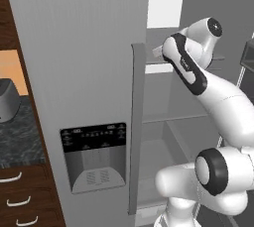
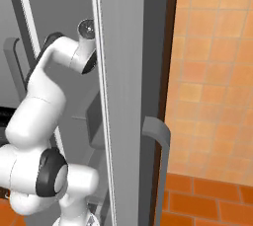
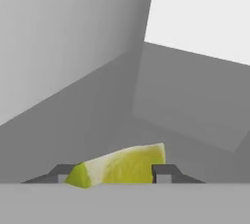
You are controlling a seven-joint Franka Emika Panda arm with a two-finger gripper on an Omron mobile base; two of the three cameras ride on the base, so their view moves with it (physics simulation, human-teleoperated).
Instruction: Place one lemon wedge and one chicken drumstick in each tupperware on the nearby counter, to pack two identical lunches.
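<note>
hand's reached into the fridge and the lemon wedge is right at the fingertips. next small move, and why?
Probably lift the hand slightly and start backing it out of the fridge. In the hand view the lemon wedge sits between the two fingertips, which look closed against its sides, so the grasp seems made. The arm reaches past the open door edge, so retreat slowly to avoid clipping it.

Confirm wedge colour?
Yellow flesh, green rind on the wedge; hand view shows it best.
</note>
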